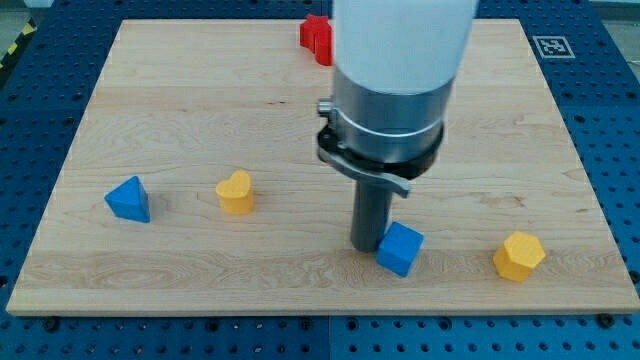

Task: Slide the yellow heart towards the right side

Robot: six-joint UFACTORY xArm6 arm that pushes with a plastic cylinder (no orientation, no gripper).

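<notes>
The yellow heart [236, 192] lies on the wooden board [200, 100] at the view's lower left of centre. My tip [368, 244] stands well to the heart's right, at the lower middle of the board, touching or nearly touching the left side of a blue cube [401, 248]. The arm's grey and white body rises above the tip and hides part of the board's top middle.
A blue triangular block [128, 199] lies left of the heart. A yellow hexagonal block [519, 256] lies at the lower right. A red block [316, 37] sits at the top edge, partly hidden by the arm. The board's edges border a blue perforated table.
</notes>
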